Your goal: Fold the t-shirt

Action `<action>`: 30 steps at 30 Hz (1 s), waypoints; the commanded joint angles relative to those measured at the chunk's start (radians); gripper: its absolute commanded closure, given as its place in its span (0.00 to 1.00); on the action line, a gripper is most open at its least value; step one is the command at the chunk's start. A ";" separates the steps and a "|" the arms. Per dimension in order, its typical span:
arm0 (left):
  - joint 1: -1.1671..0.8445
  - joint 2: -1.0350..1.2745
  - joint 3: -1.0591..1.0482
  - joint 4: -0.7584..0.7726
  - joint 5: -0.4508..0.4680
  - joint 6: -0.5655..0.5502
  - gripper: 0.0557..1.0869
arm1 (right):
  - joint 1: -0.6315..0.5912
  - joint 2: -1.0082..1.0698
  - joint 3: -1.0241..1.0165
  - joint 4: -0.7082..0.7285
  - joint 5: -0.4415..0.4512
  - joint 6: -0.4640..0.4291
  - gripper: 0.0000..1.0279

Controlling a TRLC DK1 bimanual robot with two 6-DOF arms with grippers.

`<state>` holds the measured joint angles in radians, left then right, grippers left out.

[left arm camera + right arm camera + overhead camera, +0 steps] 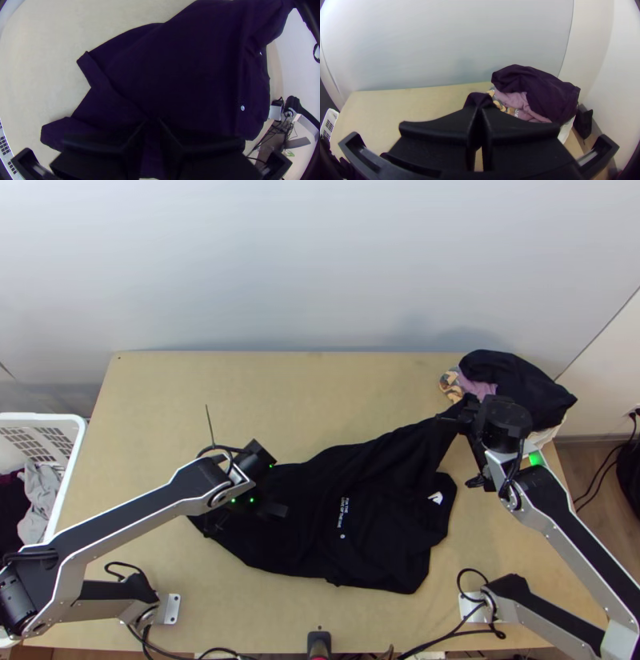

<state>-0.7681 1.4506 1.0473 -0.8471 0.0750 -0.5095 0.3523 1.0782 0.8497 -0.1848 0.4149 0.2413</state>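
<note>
The black cloth t-shirt (376,560) lies across the lower middle of the frame on the light wooden worktop (200,412), its nearest corner well short of the lower edge. It is creased and uneven, with small white print (436,498) on a turned part towards the right. Folding has hardly begun, I judge; a fold made over these creases would probably come out crooked.

Left of centre, the left pincer (152,120) sits low over the shirt's other end. It is slightly open with cloth between its fingers, but I cannot tell whether it has any grip. If it has none, a pull from the right would likely drag the whole garment sideways instead of straightening it. A narrow flap (85,68) lies doubled near it and could get trapped under a fold.

Farther up, right of centre, the right pincer (479,108) is closed on a gathered bit of the shirt, which slopes up to it in a narrow peak. That small bite might slip out under a hard tug.

Just beyond, at the upper right, is a heap of black, mauve and patterned clothes (520,384). The right pincer is so near that swinging outward could knock the heap or snag its black garment with the shirt.
</note>
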 commanded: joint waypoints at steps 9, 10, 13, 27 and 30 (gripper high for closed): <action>0.151 -0.078 0.161 -0.058 -0.003 0.000 0.96 | -0.016 0.014 0.086 0.004 0.005 -0.034 0.97; 0.188 -0.081 0.201 -0.072 -0.003 0.002 0.96 | -0.021 0.017 0.106 -0.001 0.007 -0.042 0.97; 0.303 -0.085 0.332 -0.102 -0.003 0.014 0.96 | -0.022 0.026 0.164 -0.015 0.007 -0.059 0.97; 0.604 -0.088 0.879 -0.147 0.006 0.025 0.96 | -0.003 0.048 0.528 -0.099 0.078 -0.192 0.97; 0.652 -0.090 0.994 -0.155 0.006 0.028 0.96 | 0.031 0.045 0.600 -0.102 0.114 -0.246 0.97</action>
<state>-0.2382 1.3621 1.7863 -0.9905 0.0792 -0.4858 0.3458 1.1213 1.2877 -0.2657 0.4786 0.0761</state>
